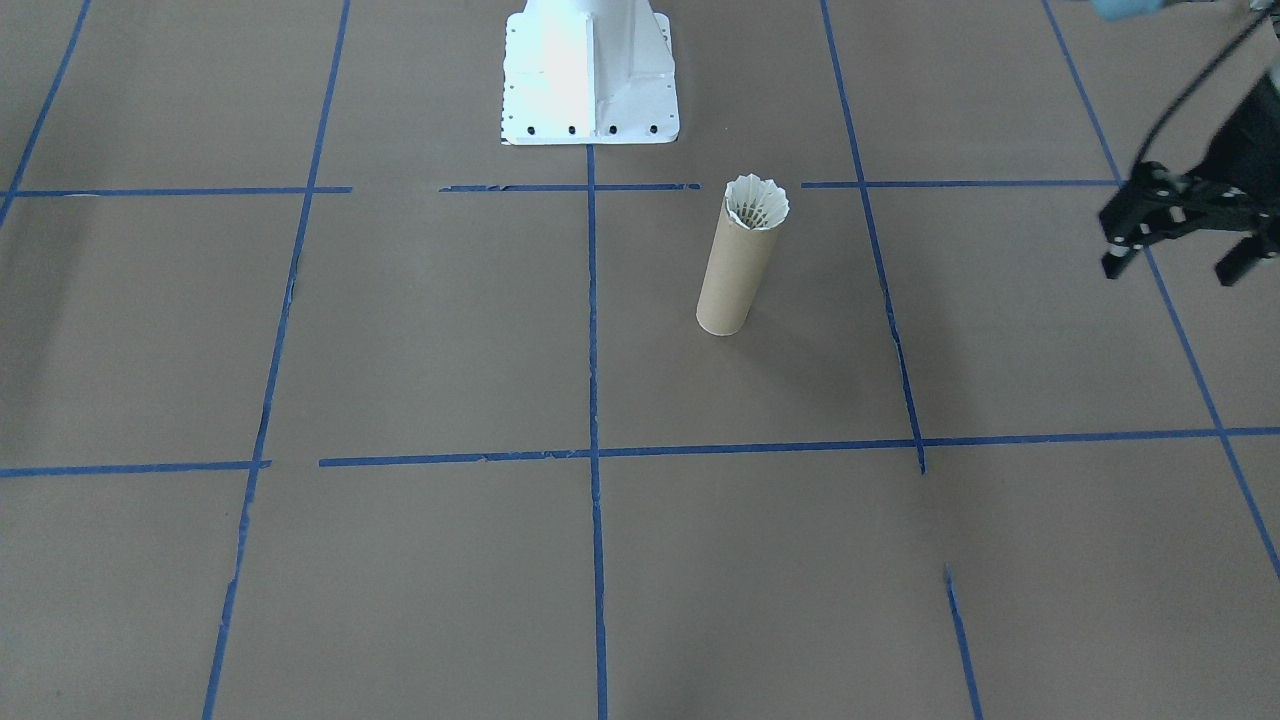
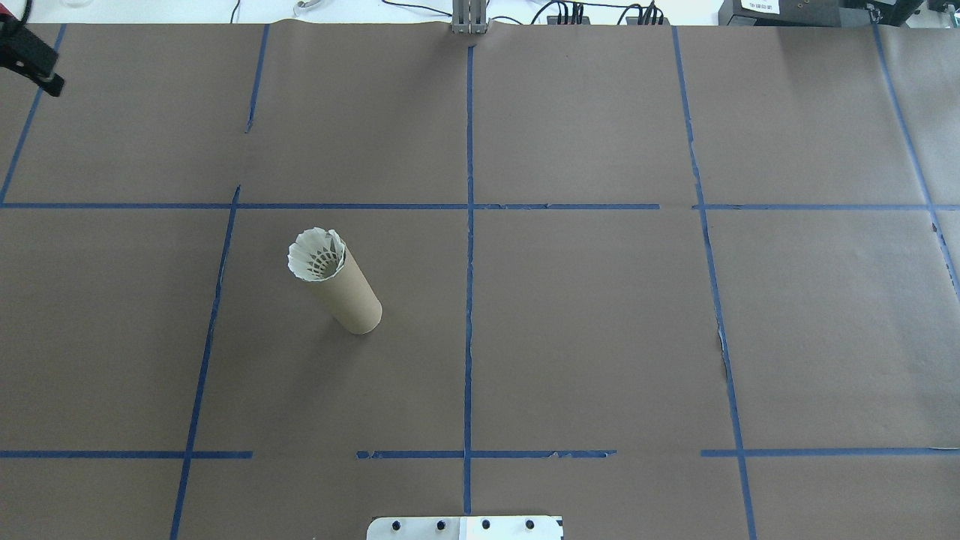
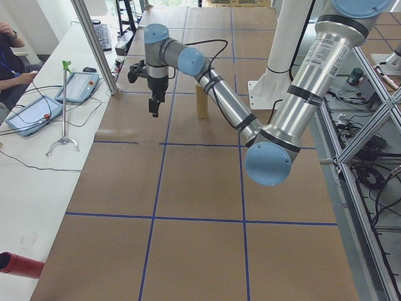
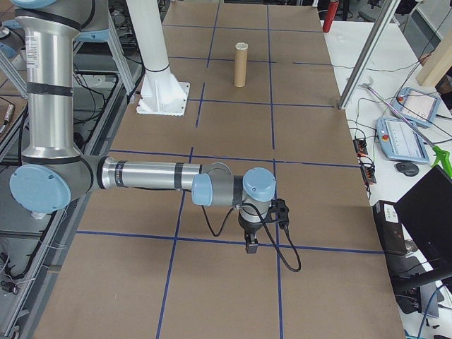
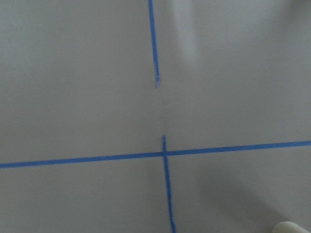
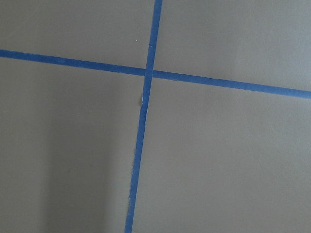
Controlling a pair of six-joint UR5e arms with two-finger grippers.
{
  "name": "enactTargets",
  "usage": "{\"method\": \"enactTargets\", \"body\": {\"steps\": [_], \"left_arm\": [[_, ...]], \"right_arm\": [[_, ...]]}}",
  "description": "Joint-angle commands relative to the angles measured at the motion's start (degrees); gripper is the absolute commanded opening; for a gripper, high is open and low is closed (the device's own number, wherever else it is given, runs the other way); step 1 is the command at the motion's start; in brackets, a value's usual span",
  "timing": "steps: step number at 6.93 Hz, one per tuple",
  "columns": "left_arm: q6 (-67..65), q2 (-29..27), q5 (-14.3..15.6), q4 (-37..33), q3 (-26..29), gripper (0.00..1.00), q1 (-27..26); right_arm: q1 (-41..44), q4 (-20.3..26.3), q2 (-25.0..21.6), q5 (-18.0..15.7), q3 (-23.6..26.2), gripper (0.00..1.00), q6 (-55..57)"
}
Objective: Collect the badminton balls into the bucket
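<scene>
The white shuttlecock [image 1: 756, 203] sits in the top of the tall cardboard tube [image 1: 732, 277], its feathers poking out of the mouth. The tube stands upright on the brown table [image 1: 400, 350], near the white robot base [image 1: 588, 75]. The left gripper [image 1: 1180, 252] hangs well away from the tube with its fingers apart. The right gripper [image 4: 251, 246] hangs over a blue tape line [image 4: 212, 240] far from the tube, and I cannot tell whether its fingers are apart or together.

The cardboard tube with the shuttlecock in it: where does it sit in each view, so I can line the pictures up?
Exterior front-facing: cardboard tube, just right of centre, upper half.
Overhead exterior: left of centre.
Exterior left: far, top centre, beside the left arm.
Exterior right: far, top centre.
Left wrist-mounted: bottom right corner, cut off by the edge.
Right wrist-mounted: not in it.
Shared landmark: the white pedestal base, close to the tube.
</scene>
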Motion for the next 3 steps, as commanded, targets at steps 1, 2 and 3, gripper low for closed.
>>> {"method": "enactTargets", "body": {"steps": [1, 2, 3], "left_arm": [[18.91, 10.65, -2.80, -13.08, 13.77, 1.00, -10.60], [18.63, 16.27, -2.63, -16.98, 15.57, 1.00, -11.68], [18.28, 19.46, -2.71, -17.19, 16.63, 1.00, -11.78]], "right_arm": [[0.00, 0.00, 0.00, 0.00, 0.00, 1.00, -0.09], [0.00, 0.00, 0.00, 0.00, 0.00, 1.00, 0.00], [0.00, 0.00, 0.00, 0.00, 0.00, 1.00, 0.00]]}}
